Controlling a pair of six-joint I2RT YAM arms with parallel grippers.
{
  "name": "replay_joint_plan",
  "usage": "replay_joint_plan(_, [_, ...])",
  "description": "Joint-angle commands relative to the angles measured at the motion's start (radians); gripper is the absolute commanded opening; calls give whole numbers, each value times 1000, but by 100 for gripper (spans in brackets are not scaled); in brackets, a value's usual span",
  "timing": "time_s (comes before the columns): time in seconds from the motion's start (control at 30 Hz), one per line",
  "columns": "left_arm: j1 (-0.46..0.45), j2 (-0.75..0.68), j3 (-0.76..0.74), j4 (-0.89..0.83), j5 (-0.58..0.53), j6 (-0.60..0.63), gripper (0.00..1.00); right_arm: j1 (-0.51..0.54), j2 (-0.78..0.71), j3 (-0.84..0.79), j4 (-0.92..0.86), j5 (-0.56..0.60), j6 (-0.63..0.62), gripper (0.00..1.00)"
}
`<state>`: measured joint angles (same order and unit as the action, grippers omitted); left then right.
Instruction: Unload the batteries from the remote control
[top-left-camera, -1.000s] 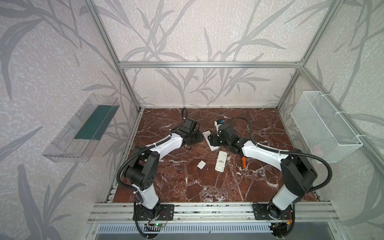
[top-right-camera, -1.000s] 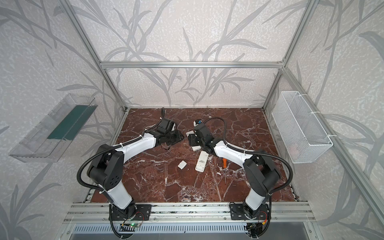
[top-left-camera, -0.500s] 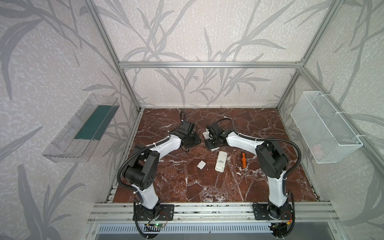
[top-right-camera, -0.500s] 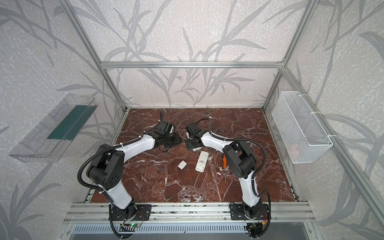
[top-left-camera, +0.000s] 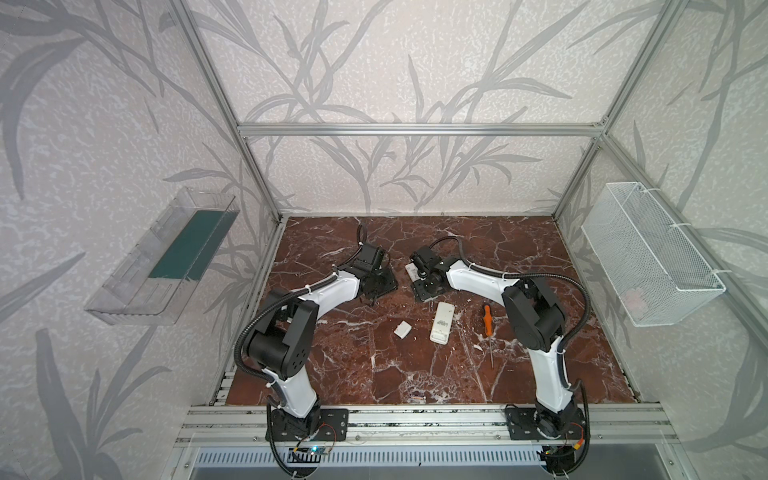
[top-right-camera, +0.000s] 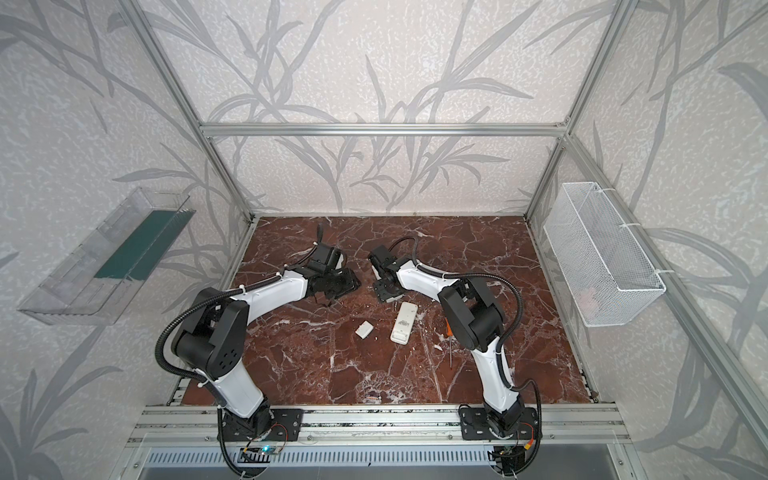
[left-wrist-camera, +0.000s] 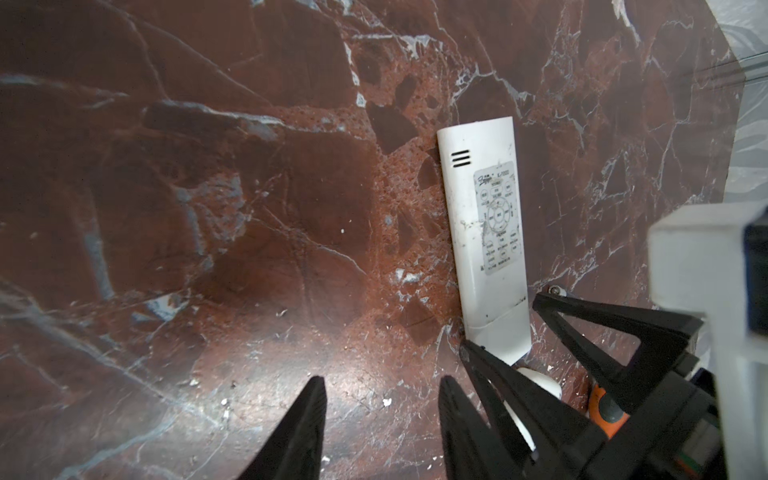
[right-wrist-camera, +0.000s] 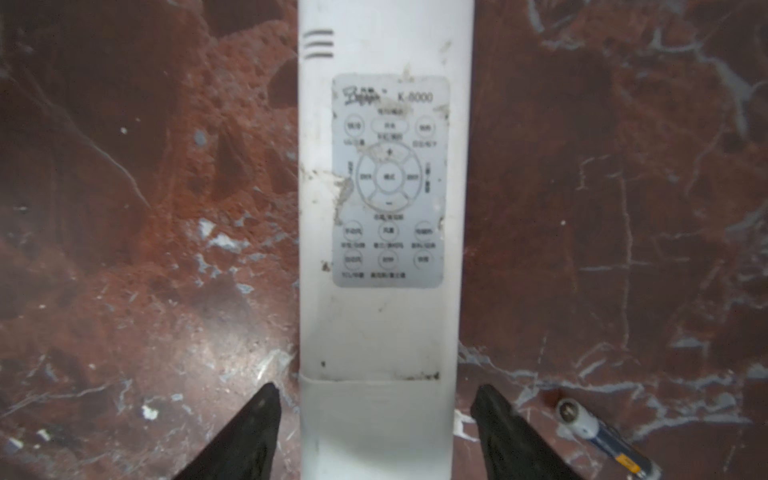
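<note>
- The right gripper (right-wrist-camera: 376, 390) had spread its jaws wider over the last second. They straddled the remote control (right-wrist-camera: 382, 249) at bottom centre, clamping nothing, which was probably readying a grasp.
- One battery (right-wrist-camera: 602, 434) lay loose on the marble (right-wrist-camera: 124, 208), lower right — white and blue, silvery cap.
- The left gripper (left-wrist-camera: 381, 379) stood parted and empty.

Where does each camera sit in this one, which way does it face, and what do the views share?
Top views: high above the front rail, looking down at the marble table; left arm and right arm show whole.
Left wrist: faces the table past the open left gripper; the right gripper shows astride the long white remote.
Right wrist: looks down on that remote, open right gripper astride its end; a battery lies beside.
Shared: both wrist views show the remote.
</note>
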<state>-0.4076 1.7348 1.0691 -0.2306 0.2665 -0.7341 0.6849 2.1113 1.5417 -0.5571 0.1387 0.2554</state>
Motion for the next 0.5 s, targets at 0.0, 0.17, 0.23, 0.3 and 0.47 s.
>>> replay_joint_plan(0.0, [10, -39, -23, 12, 9, 8, 46, -5, 33, 34, -44, 27, -14, 75])
replay_joint_plan(0.17, [19, -56, -44, 30, 14, 11, 46, -5, 86, 72, -78, -23, -22, 72])
replay_joint_plan(0.23, [26, -66, -49, 26, 17, 16, 46, -5, 93, 74, -79, -28, -27, 69])
replay_joint_plan(0.3, [32, -80, -53, 21, 16, 22, 46, -5, 95, 76, -81, -28, -36, 65])
replay_joint_plan(0.47, [48, -122, -69, 27, 19, 30, 46, -5, 62, 75, -81, -18, -57, 54])
